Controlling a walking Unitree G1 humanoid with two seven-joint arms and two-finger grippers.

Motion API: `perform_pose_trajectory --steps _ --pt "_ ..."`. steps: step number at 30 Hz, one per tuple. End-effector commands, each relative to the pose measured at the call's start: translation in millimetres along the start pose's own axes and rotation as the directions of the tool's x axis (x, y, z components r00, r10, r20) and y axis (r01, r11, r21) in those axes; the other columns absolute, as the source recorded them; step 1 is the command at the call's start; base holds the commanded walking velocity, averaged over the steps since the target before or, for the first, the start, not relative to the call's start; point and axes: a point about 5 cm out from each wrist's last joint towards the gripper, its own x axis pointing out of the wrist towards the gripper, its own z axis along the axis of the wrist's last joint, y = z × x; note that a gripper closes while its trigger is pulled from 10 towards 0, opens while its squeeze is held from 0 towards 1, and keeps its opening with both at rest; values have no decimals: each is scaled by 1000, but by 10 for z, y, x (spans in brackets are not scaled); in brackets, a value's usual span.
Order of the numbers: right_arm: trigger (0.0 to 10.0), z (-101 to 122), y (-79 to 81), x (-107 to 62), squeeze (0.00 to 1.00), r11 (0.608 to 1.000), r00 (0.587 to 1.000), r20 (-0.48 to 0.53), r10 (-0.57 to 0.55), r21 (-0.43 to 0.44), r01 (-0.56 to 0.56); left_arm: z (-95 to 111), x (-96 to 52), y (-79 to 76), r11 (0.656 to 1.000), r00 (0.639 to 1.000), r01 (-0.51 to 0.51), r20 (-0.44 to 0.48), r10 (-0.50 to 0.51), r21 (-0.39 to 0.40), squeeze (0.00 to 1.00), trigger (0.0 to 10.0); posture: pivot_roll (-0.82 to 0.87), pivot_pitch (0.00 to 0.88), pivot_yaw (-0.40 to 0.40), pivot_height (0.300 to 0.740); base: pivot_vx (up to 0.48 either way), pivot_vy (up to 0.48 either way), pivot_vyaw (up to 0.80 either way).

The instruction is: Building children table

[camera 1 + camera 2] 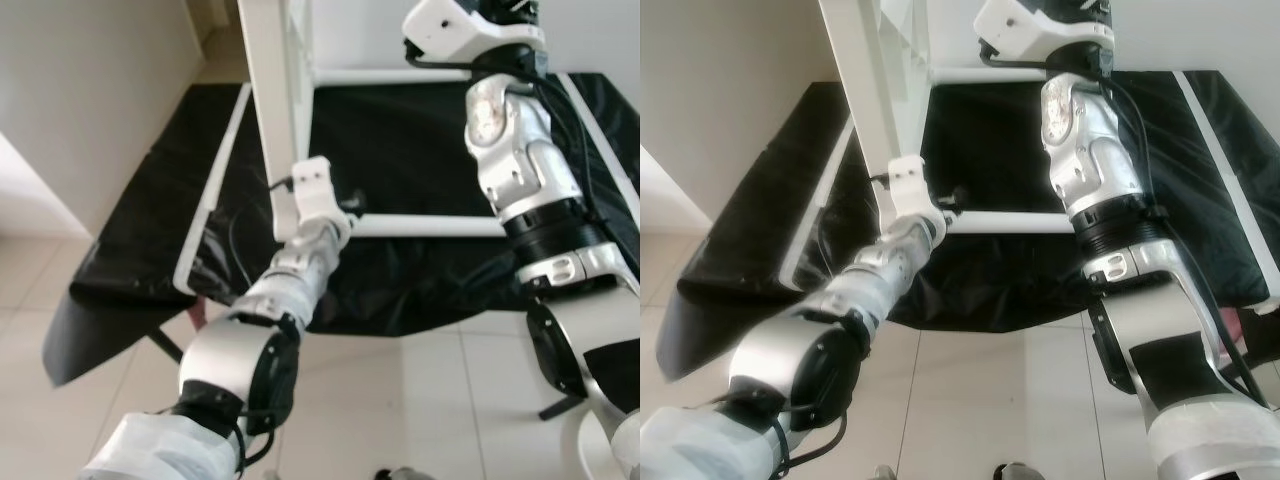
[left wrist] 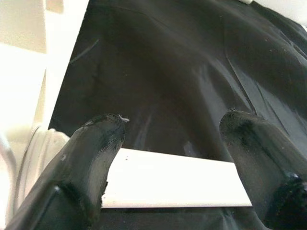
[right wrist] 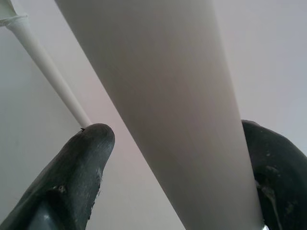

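While left pincer [image 2: 168, 143] gapes over white rail [image 2: 172, 184], right pincer [image 3: 177, 153] straddles pale leg [image 3: 172, 110], open

- A white table frame [image 1: 875, 110] stands tilted on a black plastic sheet [image 1: 1010, 270] spread over a table top [image 1: 970, 400].
- The left arm [image 1: 855, 290] reaches to the frame's lower white crossbar [image 1: 1015, 222]; its wrist sits by the upright leg.
- The right arm [image 1: 1095, 200] stretches up toward the far white rail [image 1: 980, 73].
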Motion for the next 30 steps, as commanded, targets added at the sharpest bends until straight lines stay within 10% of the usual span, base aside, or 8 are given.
perform_pose_trajectory --steps 1,10,11,13,24,28,30 --pt "10000 8 45 6 0 999 999 -7 46 8 -46 -38 -8 62 987 987 -158 -10 158 -22 0 10000 -73 147 70 740 0 0 0" --pt "10000 41 15 30 0 998 998 3 66 25 -66 -113 -28 -72 977 989 -148 6 151 -150 0 10000 -101 182 63 740 0 0 0" --pt "3647 51 11 34 0 997 997 7 74 25 -74 -123 -32 -80 975 988 -152 10 156 -164 0 10000 -101 182 63 740 0 0 0" --pt "0 73 -86 54 0 996 997 16 79 27 -80 -119 -35 7 964 971 -238 7 240 -119 0 10000 -135 198 62 740 0 0 0" --pt "0 15 -494 84 0 999 999 31 44 -28 -43 451 -60 563 831 819 -556 189 542 25 0 10000 -131 198 77 740 0 0 0" --pt "0 21 -664 106 0 999 999 41 -11 -37 13 896 -118 665 750 706 -661 356 612 21 0 10000 -124 193 74 740 0 0 0" --pt "0 7 -885 125 0 995 995 30 -95 -14 95 1414 -214 621 682 576 -730 498 649 -45 0 10000 -122 179 68 740 0 0 0"
